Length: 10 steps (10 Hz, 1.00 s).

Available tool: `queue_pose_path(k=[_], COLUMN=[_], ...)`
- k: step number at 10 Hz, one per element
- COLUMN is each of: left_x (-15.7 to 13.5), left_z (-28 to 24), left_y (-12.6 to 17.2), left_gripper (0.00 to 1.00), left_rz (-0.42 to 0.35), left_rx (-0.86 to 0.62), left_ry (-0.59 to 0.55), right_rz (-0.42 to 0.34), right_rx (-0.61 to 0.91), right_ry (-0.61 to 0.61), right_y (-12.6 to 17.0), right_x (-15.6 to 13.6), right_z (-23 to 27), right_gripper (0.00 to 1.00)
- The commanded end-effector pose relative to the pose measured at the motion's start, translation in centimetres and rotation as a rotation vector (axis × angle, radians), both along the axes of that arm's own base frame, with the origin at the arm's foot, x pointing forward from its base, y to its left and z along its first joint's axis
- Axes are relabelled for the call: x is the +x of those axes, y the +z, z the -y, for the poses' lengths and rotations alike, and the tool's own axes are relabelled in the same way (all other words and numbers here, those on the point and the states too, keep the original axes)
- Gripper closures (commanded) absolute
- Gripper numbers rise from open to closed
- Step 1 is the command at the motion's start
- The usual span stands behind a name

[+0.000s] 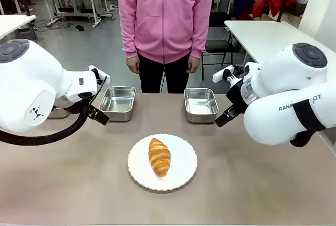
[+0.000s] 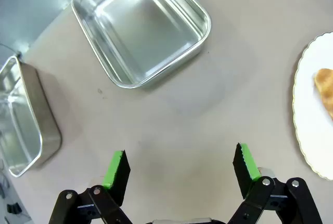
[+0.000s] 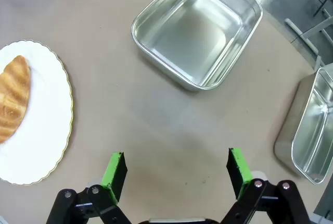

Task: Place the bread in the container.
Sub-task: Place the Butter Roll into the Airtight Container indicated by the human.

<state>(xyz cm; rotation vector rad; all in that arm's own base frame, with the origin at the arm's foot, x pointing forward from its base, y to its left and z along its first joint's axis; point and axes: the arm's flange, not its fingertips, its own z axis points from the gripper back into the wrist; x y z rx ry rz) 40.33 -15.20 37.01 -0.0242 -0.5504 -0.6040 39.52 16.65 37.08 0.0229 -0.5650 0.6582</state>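
Bread, a golden-brown ridged croissant point(image 1: 159, 156), lies on a round white scallop-edged plate point(image 1: 184, 173) at the middle of the tan table point(image 1: 262, 184). Beyond it sit two empty, shiny stainless-steel rectangular pans, the left pan point(image 1: 117, 102) and the right pan point(image 1: 201, 104), well apart. The left gripper point(image 2: 182, 156) and right gripper point(image 3: 177, 164) hover over bare tabletop, green-padded fingers spread wide, holding nothing. A person in a pink hoodie point(image 1: 164, 10) stands at the far edge.

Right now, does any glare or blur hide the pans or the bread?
Front view: sharp; bread evenly lit, white sheen in the right pan. Left wrist view: left pan crisp, mild reflections, bread cropped at the edge. Right wrist view: right pan clear, soft sheen, no blur.
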Motion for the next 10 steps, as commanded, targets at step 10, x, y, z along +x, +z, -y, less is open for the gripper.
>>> queue_pose_path(k=[10], left_x=[0.0], left_z=[0.0], left_y=[0.0], left_gripper=[0.0], left_rz=[0.0], left_rx=[0.0], left_ry=[0.0], right_rz=[0.0], right_rx=[0.0], right_ry=[0.0], right_y=[0.01], right_x=[0.0], right_z=[0.0], right_gripper=[0.0])
